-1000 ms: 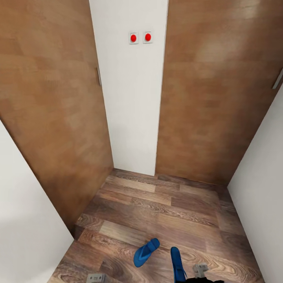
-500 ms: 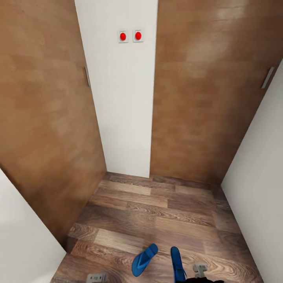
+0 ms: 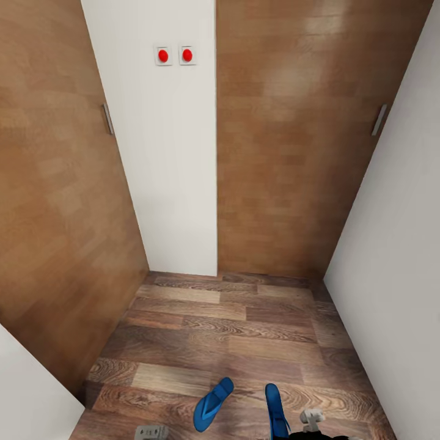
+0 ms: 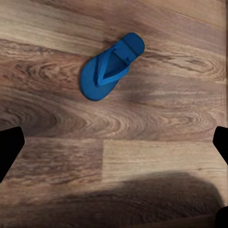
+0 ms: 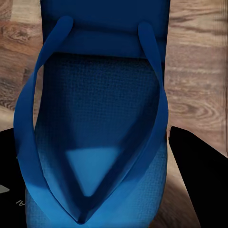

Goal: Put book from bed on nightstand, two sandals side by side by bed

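Loose sandal [image 3: 212, 404] flat on plank floor [image 3: 244, 330], strap side up, long axis toward 1 o'clock in head view. Lies just ahead of left end effector [image 3: 150, 432], toward its 1 o'clock; left arm nearer; its fingers spread, nothing between. Second sandal [image 3: 275, 410] clamped in right end effector [image 3: 310, 420], pointing 12 o'clock. Wooden doors at 10 and 1 o'clock, white walls [image 3: 391, 275] both sides; narrow corridor, open floor ahead.
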